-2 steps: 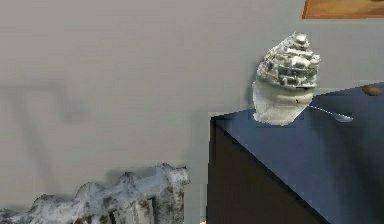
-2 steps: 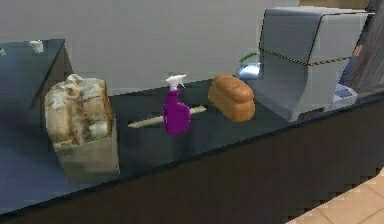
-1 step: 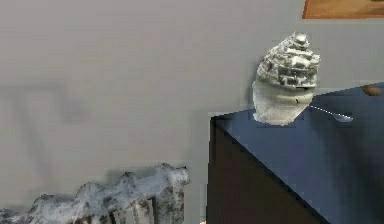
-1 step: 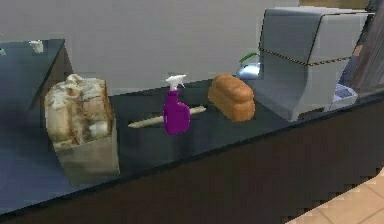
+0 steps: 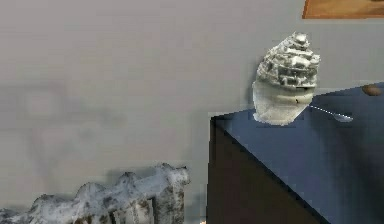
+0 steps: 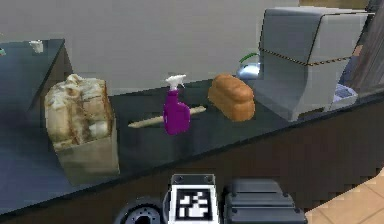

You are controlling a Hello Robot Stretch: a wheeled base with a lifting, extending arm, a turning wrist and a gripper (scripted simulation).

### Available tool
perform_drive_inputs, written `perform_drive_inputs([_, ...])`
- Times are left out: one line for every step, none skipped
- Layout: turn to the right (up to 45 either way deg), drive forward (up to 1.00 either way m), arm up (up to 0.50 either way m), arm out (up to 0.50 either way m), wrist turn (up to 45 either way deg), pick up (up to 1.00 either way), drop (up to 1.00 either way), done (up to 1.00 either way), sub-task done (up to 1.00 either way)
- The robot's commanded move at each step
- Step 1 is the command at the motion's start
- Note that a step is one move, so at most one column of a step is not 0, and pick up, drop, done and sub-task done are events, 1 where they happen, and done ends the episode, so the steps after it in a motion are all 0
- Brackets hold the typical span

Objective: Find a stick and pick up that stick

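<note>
Just behind spray bottle [image 6: 177, 108]: stick [image 6: 148, 122] on counter [image 6: 262, 135], well apart from pincer [image 6: 140, 213].

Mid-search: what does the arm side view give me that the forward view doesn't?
Arm side view: a thin tan stick lying on the dark counter behind a purple spray bottle, plus a bread loaf, a crumpled bag and a grey box. Forward view: a pale carved ornament, a thin utensil, a grey heap. Both: that dark counter.
</note>
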Motion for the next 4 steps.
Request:
perform_drive_inputs([0.0,0.00,0.00,0.50,0.0,0.00,0.00,0.00,0.00])
perform_drive_inputs([0.0,0.00,0.00,0.00,45.0,0.00,0.00,0.00,0.00])
perform_drive_inputs([0.0,0.00,0.00,0.00,45.0,0.00,0.00,0.00,0.00])
perform_drive_inputs([0.0,0.00,0.00,0.00,18.0,0.00,0.00,0.00,0.00])
